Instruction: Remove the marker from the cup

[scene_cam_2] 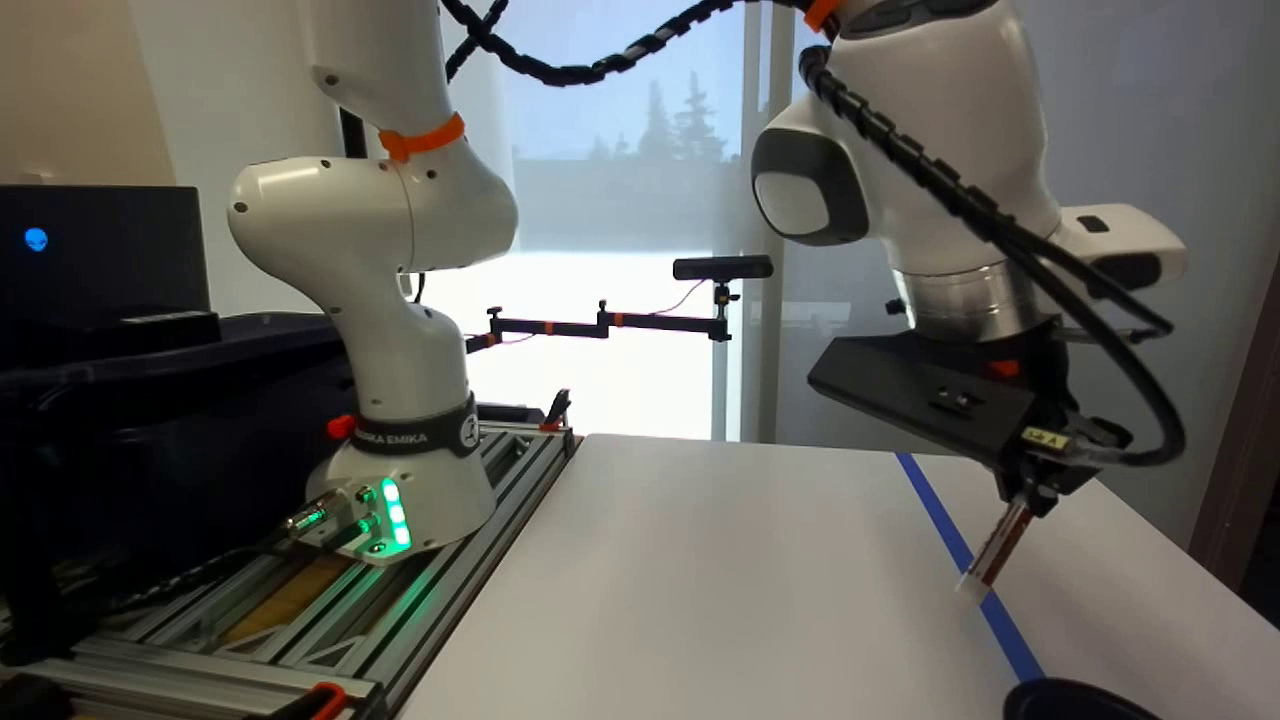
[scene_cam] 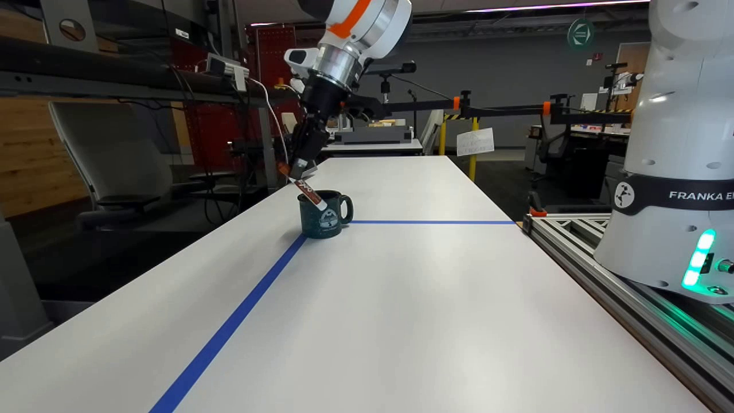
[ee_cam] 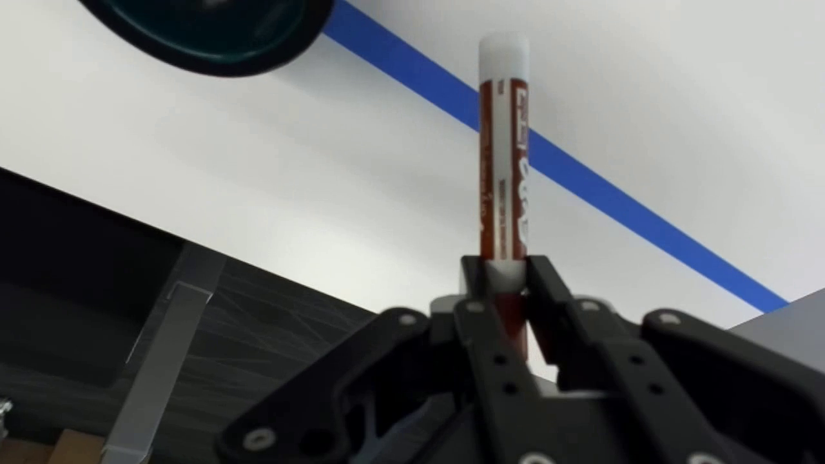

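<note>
I hold the slim red-and-white marker (ee_cam: 504, 167) pinched in my black two-fingered gripper (ee_cam: 504, 274).
Far and left in my wrist view, the dark-teal mug (ee_cam: 216, 38) sits apart.

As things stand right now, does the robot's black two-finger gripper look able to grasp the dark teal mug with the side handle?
Probably not yet: the gripper is closed on the slim red and white marker, so it would likely need to release that first. Otherwise, nothing seems to block the mug.
</note>
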